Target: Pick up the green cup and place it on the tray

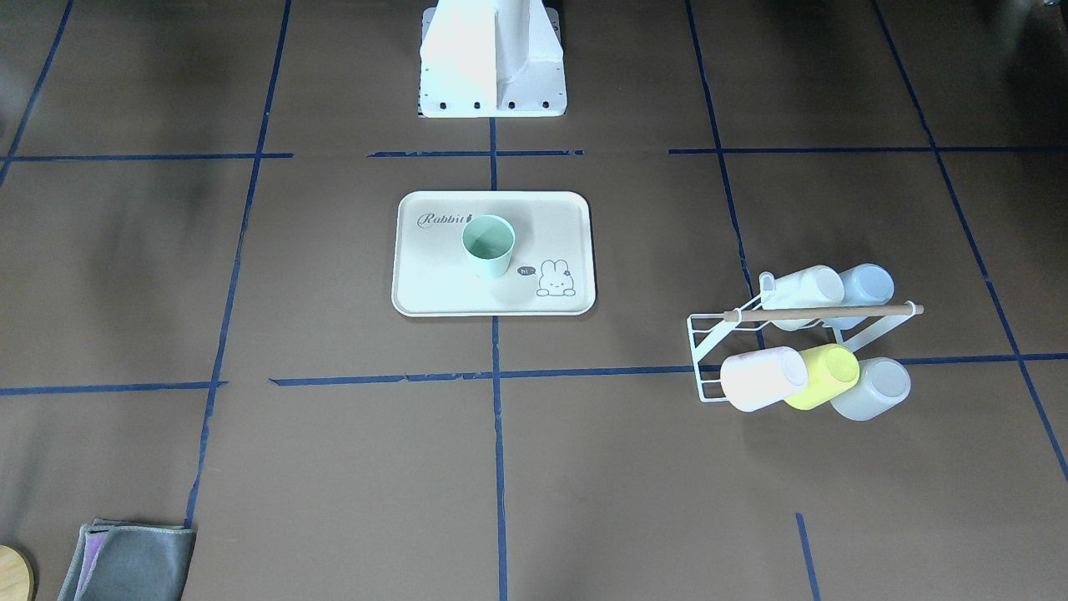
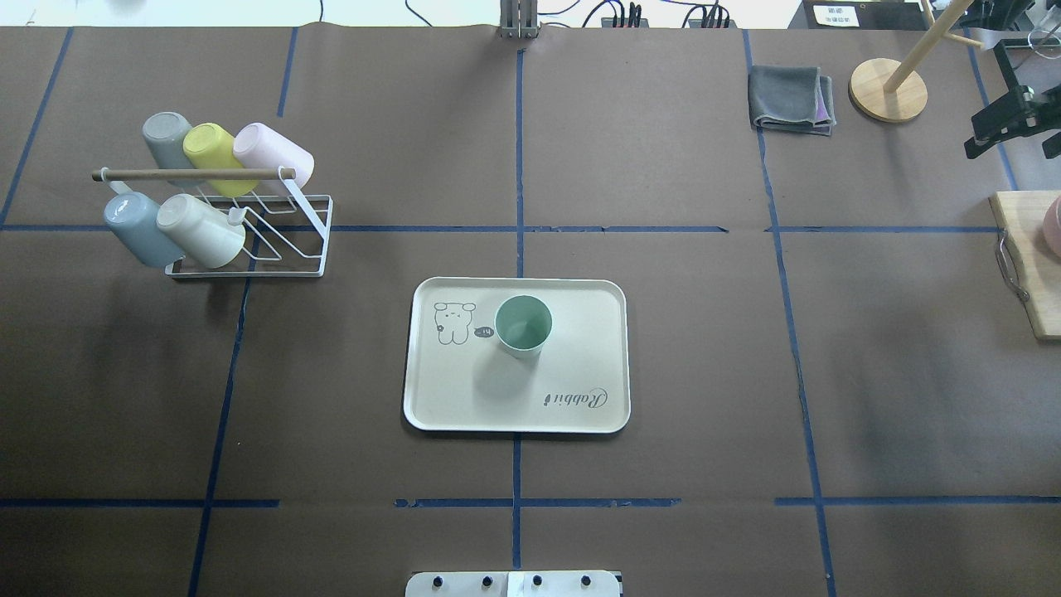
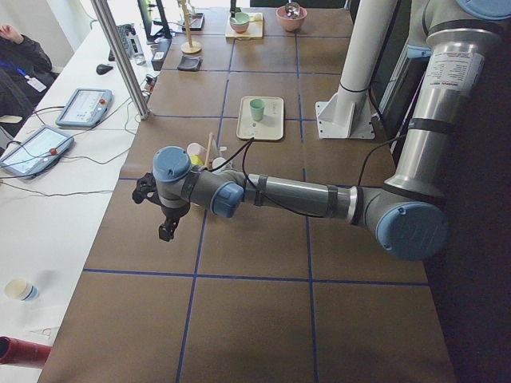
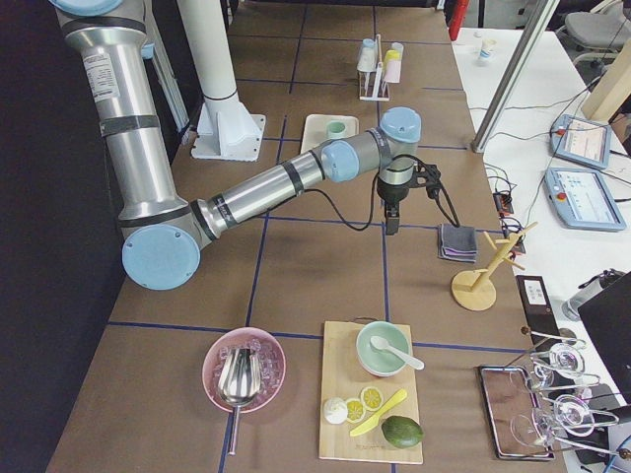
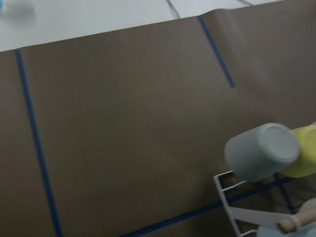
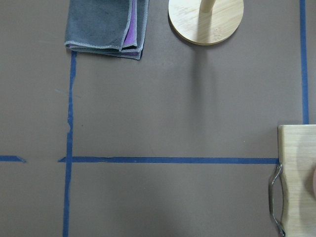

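The green cup (image 2: 523, 326) is standing upright on the tray (image 2: 580, 410), mouth up, long axis vertical, just beside the bunny drawing. Both grippers are hanging well away from it. The left gripper (image 3: 164, 225) is hovering beside the cup rack (image 3: 209, 152), with the cup far off toward the table's middle. The right gripper (image 4: 391, 219) is hovering near the folded cloth (image 4: 456, 241), and the tray lies beyond it. Both grippers' fingers are standing wide open.

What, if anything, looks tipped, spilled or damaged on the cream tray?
Nothing stands out. The small pale mint-green plastic cup stands upright and empty on the cream-beige rectangular tray, with no spill visible.
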